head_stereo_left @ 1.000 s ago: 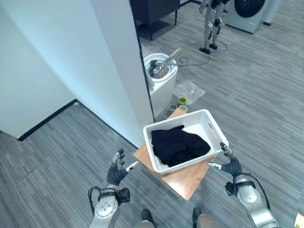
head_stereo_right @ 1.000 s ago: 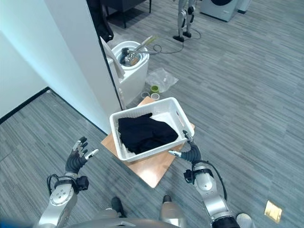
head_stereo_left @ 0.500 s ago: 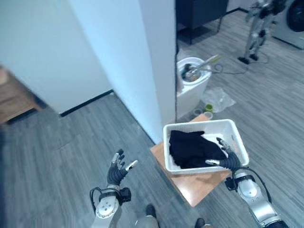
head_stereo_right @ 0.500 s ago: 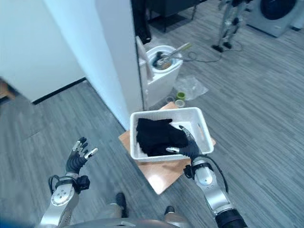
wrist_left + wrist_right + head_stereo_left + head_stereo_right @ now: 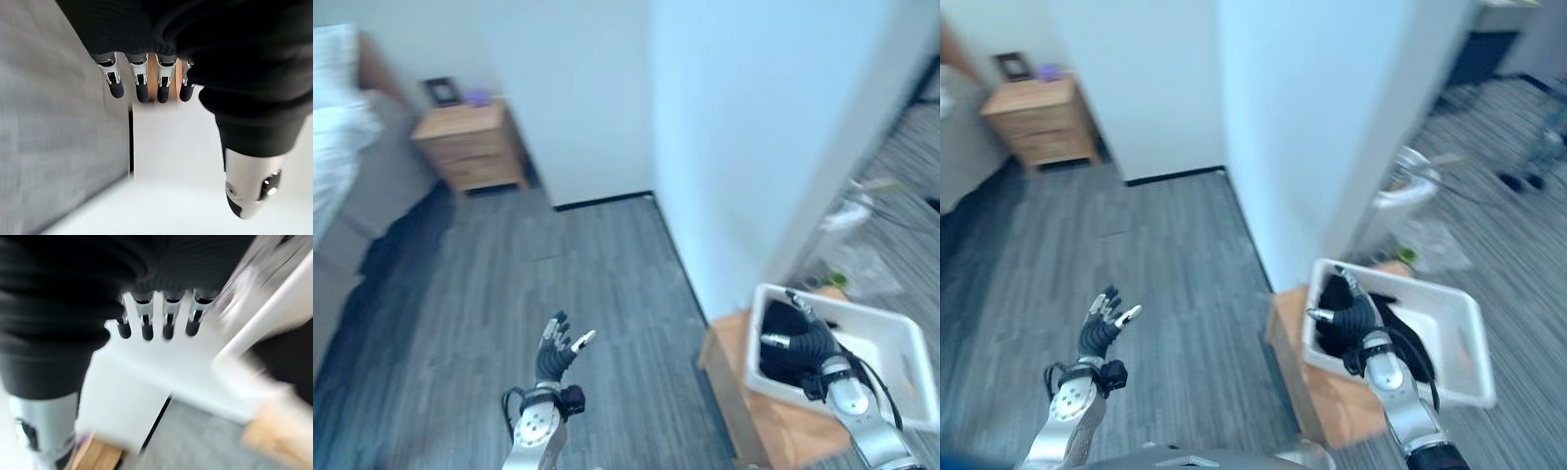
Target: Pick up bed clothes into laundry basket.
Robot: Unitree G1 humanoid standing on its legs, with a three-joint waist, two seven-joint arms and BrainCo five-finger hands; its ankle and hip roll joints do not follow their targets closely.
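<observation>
A white laundry basket [image 5: 893, 333] sits on a low wooden stand [image 5: 725, 353] at the right, with black clothes [image 5: 1401, 329] inside it. My right hand [image 5: 809, 344] hovers over the basket's near left part, fingers straight and holding nothing; its fingers [image 5: 147, 325] show in the right wrist view past the basket's white rim [image 5: 266, 317]. Low on the left, my left hand [image 5: 554, 359] is raised over the bare floor, fingers [image 5: 142, 84] spread and empty. A bed with white bedding [image 5: 335, 90] stands at the far left.
A wooden nightstand [image 5: 471, 147] stands against the back wall beside the bed. A white wall corner [image 5: 734, 147] juts out between the bedroom floor and the basket. A dark patch [image 5: 396, 245] lies on the grey floor by the bed; I cannot tell what it is.
The camera has swung left, bringing the bed and nightstand into view and pushing the basket to the right edge. My right hand went from the basket's near right corner to over its left part.
</observation>
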